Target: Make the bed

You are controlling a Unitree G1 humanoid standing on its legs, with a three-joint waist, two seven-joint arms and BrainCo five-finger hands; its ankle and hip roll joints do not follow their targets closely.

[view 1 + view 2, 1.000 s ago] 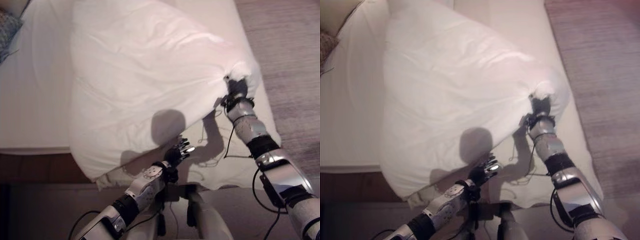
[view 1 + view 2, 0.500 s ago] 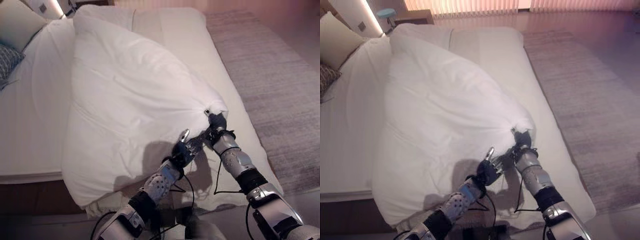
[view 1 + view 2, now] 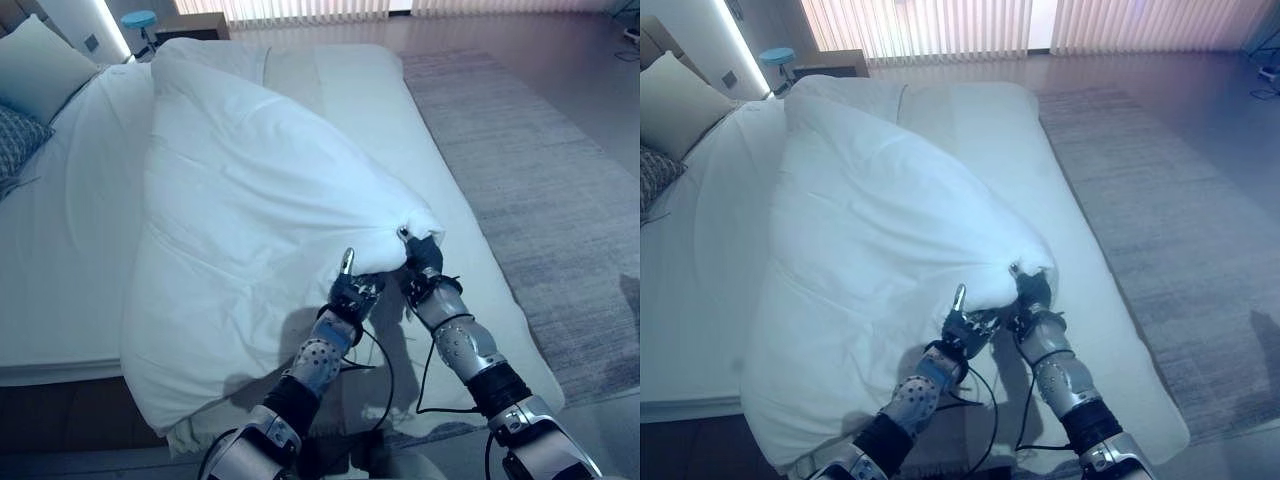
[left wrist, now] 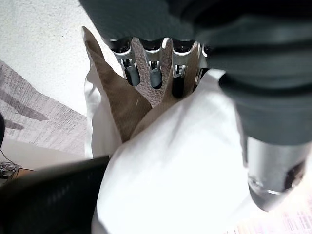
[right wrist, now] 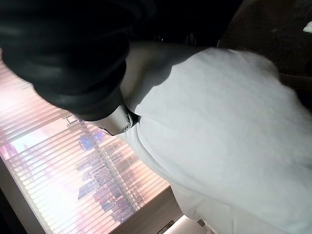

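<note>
Far from made. White duvet (image 3: 250, 210) heaped in a long ridge across the bed (image 3: 400, 130), running from about 11 o'clock near the far edge down to 6 o'clock, with one corner gathered at the centre of the head views. Bare sheet at 3 o'clock of the ridge and a broad strip at 9 o'clock left uncovered. Two pillows (image 3: 35, 85) stacked at 10 o'clock, seemingly in place.

Right hand (image 3: 424, 262) closed round the bunched duvet corner, dark fingers wrapped into the cloth. Left hand (image 3: 352, 287) just beside it at its 9 o'clock, pressed up against the same bunch; in the left wrist view a row of fingers (image 4: 154, 63) reaches down past the cloth edge with duvet against the palm, one finger sticking up straight in the head views. Firm hold or mere contact: cannot tell.

Left to do, by judgement: spreading the duvet flat, squaring its edges with the mattress, smoothing.

Hard to make out: the duvet's other corners, folded under the heap; the right wrist view, mostly dark cover and white cloth, fingers hidden. Rug (image 3: 540, 170) on the floor at 3 o'clock.
</note>
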